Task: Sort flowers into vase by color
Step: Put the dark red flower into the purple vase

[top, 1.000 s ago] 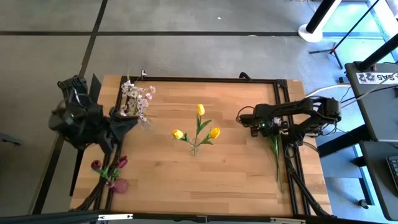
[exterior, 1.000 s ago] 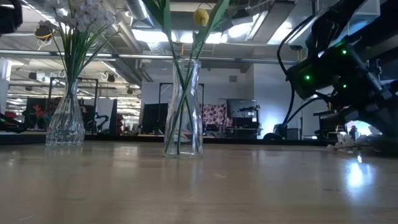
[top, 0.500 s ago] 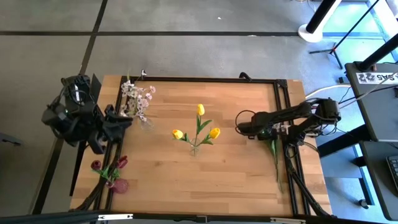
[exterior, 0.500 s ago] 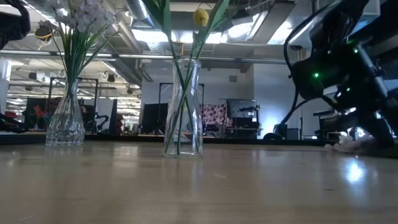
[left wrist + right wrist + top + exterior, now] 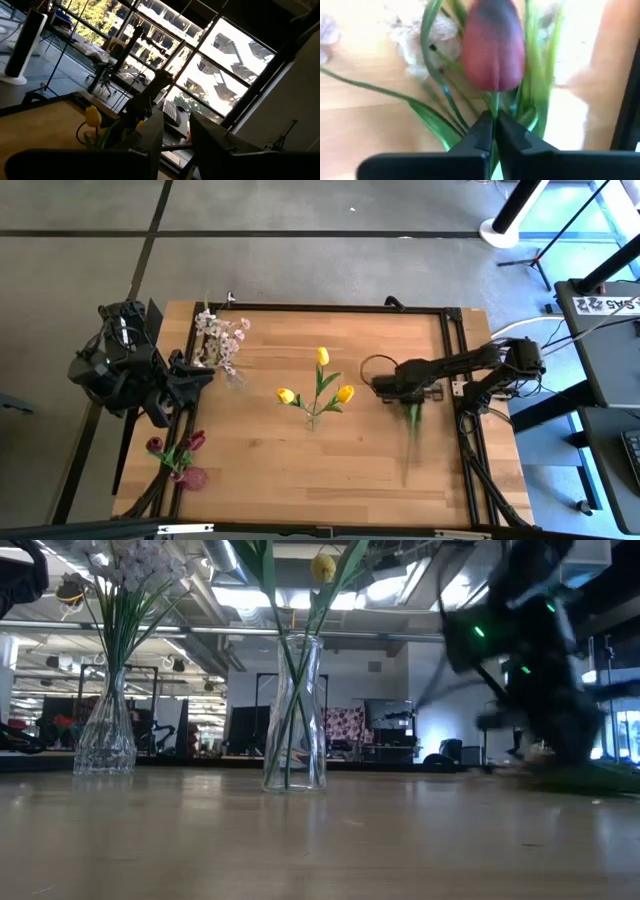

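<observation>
My right gripper (image 5: pixel 383 387) (image 5: pixel 493 127) is right of the table's centre, shut on a dark red bloom's (image 5: pixel 495 45) green stem (image 5: pixel 410 435); the stem trails toward the near edge. The yellow tulips (image 5: pixel 318 392) stand in a clear glass vase (image 5: pixel 295 710) at the centre. White-pink blossoms (image 5: pixel 220 340) fill a vase (image 5: pixel 105 730) at far left. Dark red blooms (image 5: pixel 178 452) sit in a vase at near left. My left gripper (image 5: pixel 195 375) (image 5: pixel 175 145) waits open at the left edge, between those two vases. My right gripper pinches the green stem (image 5: pixel 495 102) just below the dark red bloom, between its two fingertips (image 5: pixel 481 131). The bloom stands out beyond the fingertips. The long stem hangs back toward the near edge; whether its free end touches the table I cannot tell.
A white-pink spray (image 5: pixel 412 30) with long green leaves lies on the wood behind the held bloom, near the right edge (image 5: pixel 455 387). A black frame rail (image 5: pixel 462 340) runs along the table's right and far edges. Bare wood lies near of the tulip vase.
My right gripper has moved from the right edge toward the table's centre, carrying the dark red flower. Its stem, which lay along the right rail, has swung leftward with it and shows blurred. My left arm drew back toward the left edge, then kept still.
</observation>
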